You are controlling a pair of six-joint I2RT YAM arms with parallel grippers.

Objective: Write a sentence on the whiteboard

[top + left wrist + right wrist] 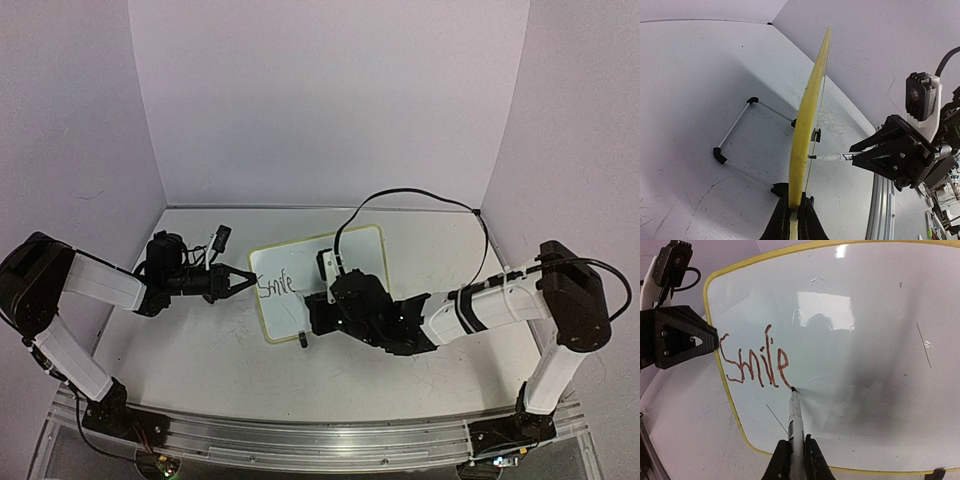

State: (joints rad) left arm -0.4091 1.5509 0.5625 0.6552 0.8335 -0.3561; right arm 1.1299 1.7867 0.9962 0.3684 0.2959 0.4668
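Observation:
The whiteboard [350, 252] stands tilted near the table's middle, white with a thin yellow rim. In the left wrist view the whiteboard [812, 95] shows edge-on. My left gripper [247, 283] is shut on its left rim, and its jaws clamp the yellow edge [794, 215]. My right gripper [794, 457] is shut on a white marker [796, 417], whose black tip touches the board just after the "e". The sentence [755, 362] reads only "Smile", at the board's left side [277, 285]. The marker [832, 157] meets the board's face from the right.
A wire stand with black corner feet [735, 137] lies behind the board. A small black clip foot [303, 340] is at the board's lower edge. A black cable [420, 198] arcs over the right arm. An aluminium rail [300, 435] runs along the near edge.

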